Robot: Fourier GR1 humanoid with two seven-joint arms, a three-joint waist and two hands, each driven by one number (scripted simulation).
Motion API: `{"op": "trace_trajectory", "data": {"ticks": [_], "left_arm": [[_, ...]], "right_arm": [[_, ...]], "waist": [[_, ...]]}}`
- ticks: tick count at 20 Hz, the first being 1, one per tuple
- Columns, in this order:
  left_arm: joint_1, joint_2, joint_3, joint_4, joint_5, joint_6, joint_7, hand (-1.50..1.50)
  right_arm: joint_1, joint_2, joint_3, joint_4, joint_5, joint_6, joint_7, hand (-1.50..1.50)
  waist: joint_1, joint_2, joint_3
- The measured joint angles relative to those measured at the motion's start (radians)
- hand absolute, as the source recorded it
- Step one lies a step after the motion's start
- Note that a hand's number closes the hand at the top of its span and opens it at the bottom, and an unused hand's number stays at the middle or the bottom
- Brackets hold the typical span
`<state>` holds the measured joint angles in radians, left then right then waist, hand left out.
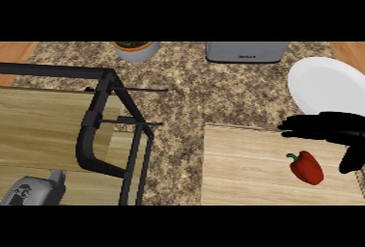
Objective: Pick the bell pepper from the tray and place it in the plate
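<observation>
A red bell pepper (pixel 307 167) with a green stem lies on the light wooden tray (pixel 242 169) near its right side. My right hand (pixel 335 131) hovers just above and to the right of the pepper, fingers stretched out to the left and thumb hanging down beside it, open and not touching it. A white plate (pixel 324 84) sits on the counter beyond the tray, at the right edge. A grey object (pixel 28 190) shows at the lower left corner.
A black wire rack (pixel 107 130) stands over a wooden board (pixel 43 125) at the left. A white pot with a plant (pixel 135 49) and a grey toaster (pixel 246 51) stand at the back of the speckled counter (pixel 192 91).
</observation>
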<state>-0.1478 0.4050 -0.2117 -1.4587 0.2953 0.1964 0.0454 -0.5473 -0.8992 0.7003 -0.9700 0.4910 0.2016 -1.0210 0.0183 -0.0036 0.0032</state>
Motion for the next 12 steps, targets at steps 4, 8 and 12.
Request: {"op": "trace_trajectory", "data": {"ticks": [4, 8, 12], "left_arm": [[0.005, -0.002, 0.009, 0.001, -0.002, -0.015, 0.001, 0.0], [0.011, -0.007, 0.018, -0.004, -0.015, -0.015, 0.011, 0.0], [0.014, -0.011, 0.028, -0.007, -0.016, -0.033, 0.018, 0.0]], "right_arm": [[-0.003, 0.043, 0.019, 0.014, 0.045, -0.014, 0.01, -1.5], [0.008, 0.065, 0.017, 0.016, 0.083, -0.029, 0.016, -1.5], [0.003, 0.104, 0.011, 0.027, 0.122, -0.035, 0.028, -1.5]], "waist": [[-0.005, -0.003, 0.001], [-0.009, -0.005, 0.001], [-0.011, -0.005, 0.001]]}}
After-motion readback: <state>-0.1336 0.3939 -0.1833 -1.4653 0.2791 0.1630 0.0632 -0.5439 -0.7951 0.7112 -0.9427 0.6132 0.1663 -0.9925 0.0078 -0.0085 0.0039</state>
